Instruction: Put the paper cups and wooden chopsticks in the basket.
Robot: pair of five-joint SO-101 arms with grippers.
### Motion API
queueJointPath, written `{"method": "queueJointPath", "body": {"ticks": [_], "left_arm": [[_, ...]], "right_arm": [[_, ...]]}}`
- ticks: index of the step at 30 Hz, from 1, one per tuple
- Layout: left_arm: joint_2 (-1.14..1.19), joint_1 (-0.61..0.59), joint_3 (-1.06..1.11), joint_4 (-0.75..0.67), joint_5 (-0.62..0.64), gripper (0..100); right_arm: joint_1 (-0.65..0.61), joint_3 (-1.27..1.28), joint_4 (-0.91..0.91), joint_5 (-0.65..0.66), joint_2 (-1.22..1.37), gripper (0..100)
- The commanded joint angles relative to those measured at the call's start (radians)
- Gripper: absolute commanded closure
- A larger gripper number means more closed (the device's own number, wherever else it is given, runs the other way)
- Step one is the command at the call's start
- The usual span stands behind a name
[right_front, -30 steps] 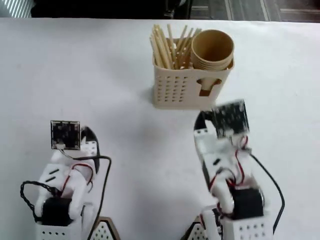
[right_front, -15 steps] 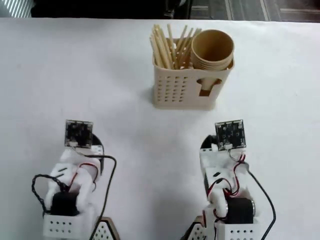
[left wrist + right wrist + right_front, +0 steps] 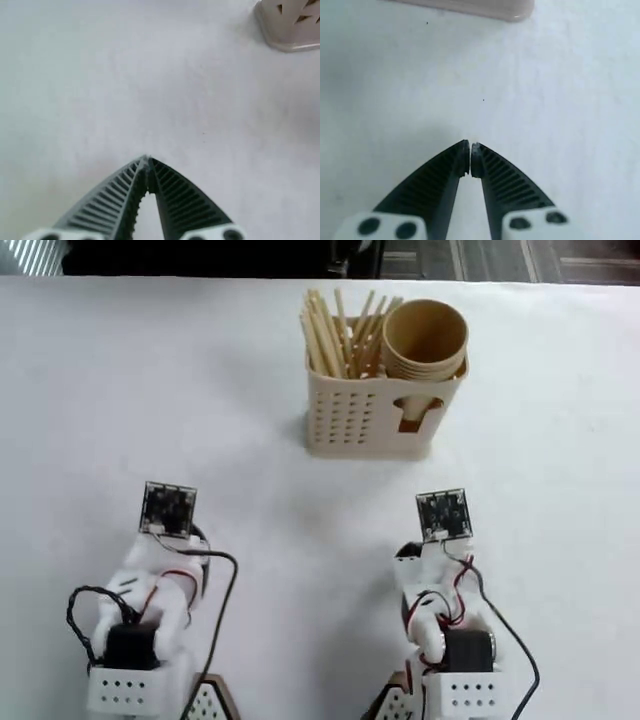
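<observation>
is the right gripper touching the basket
Apart. The right wrist view shows a stretch of bare table between the basket and the shut right gripper.

Paper cups and wooden chopsticks upright in the basket.

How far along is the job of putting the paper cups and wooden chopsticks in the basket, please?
Done: the wooden chopsticks stand in the basket, with the stacked paper cups beside them. In hand: nothing; the left gripper and right gripper have jaws shut on nothing over the table. Left: seemingly nothing, since every cup and chopstick seen is in the basket.
</observation>
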Motion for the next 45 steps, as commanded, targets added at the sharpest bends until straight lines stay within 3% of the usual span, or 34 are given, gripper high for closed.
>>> {"method": "queueJointPath", "body": {"ticks": [1,10,45], "left_arm": [[-0.005,-0.008,0.002,0.057,-0.006,98],[-0.005,-0.010,0.002,0.236,-0.008,98],[-0.005,-0.008,0.002,0.238,-0.006,98]], "right_arm": [[0.010,0.009,0.130,-0.003,-0.002,98.1],[0.012,0.009,0.148,-0.003,-0.004,98.1],[0.010,0.009,0.148,-0.003,-0.004,98.1]]}}
